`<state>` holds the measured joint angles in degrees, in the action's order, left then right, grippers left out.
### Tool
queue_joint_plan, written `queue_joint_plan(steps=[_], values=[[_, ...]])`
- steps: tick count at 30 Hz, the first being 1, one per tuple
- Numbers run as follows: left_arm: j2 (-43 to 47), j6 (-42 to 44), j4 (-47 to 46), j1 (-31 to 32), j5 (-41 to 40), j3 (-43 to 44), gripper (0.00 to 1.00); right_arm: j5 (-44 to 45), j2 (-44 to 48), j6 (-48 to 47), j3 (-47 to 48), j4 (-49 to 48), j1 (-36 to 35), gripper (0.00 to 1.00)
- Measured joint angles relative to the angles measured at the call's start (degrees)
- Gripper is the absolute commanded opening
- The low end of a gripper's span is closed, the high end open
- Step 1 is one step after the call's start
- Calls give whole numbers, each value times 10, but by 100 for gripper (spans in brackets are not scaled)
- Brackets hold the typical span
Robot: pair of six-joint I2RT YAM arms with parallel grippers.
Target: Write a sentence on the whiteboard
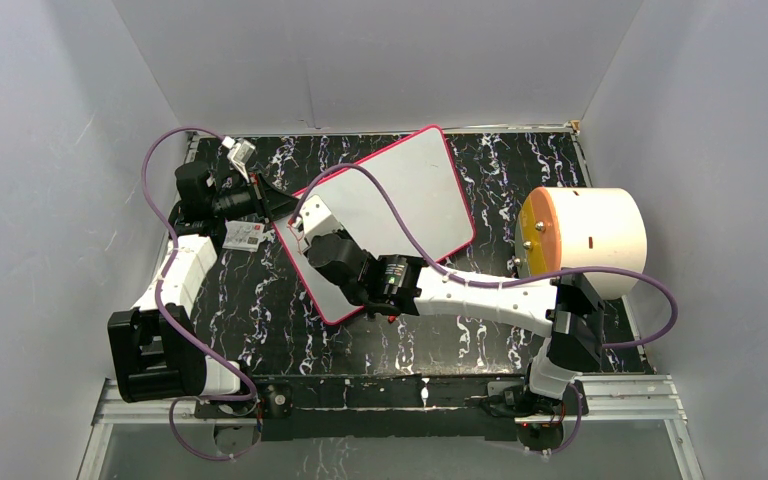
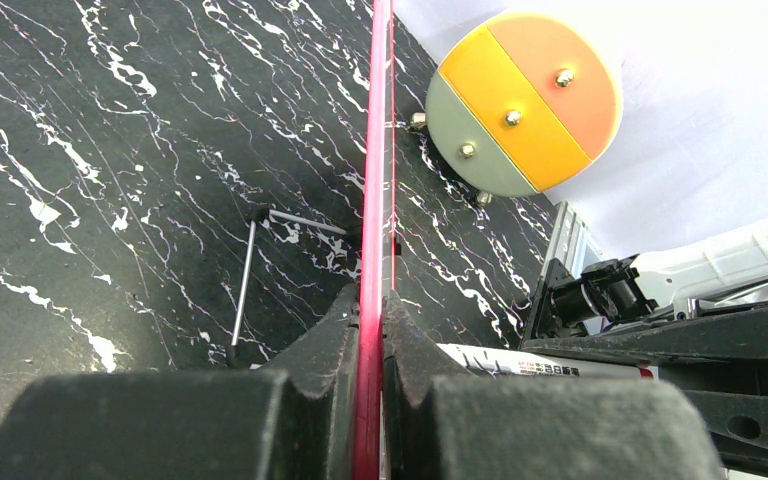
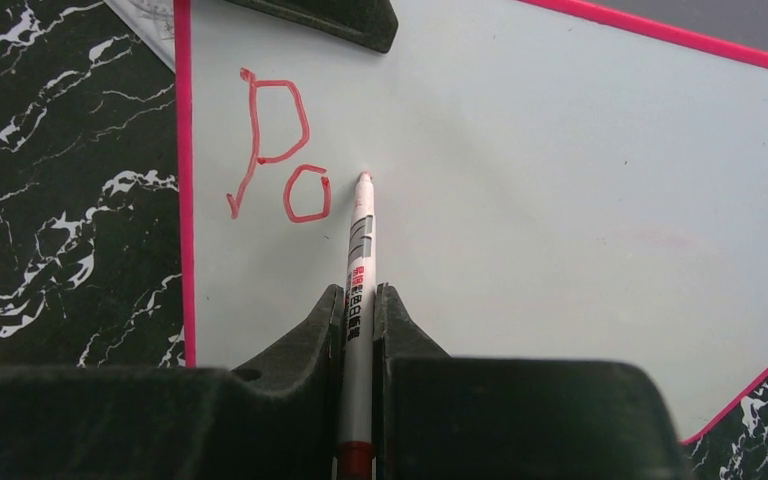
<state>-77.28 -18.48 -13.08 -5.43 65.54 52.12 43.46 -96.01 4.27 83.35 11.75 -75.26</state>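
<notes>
Whiteboard [image 1: 430, 180] is held askew above the black marbled table [image 1: 260, 310]. At its left edge the right jaws pinch a red marker [image 3: 362, 240] tight, its tip apparently touching the board. Of the sentence [image 3: 280, 155], only "Po" stands, just left of that tip. At the far-left edge, the left jaws clamp the pink frame. Nearly all the writing remains.

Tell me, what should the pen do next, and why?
Probably start the next letter just right of "Po": nothing else is written, the marker in the right gripper has its tip there, and the left gripper pinches the whiteboard.
</notes>
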Motion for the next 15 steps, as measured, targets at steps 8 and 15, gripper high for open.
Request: queue_joint_plan(steps=[8,15], values=[[0,0,0,0,0,0,0,-11,0,0,0,-15,0,0],[0,0,0,0,0,0,0,-16,0,0,0,-14,1,0]])
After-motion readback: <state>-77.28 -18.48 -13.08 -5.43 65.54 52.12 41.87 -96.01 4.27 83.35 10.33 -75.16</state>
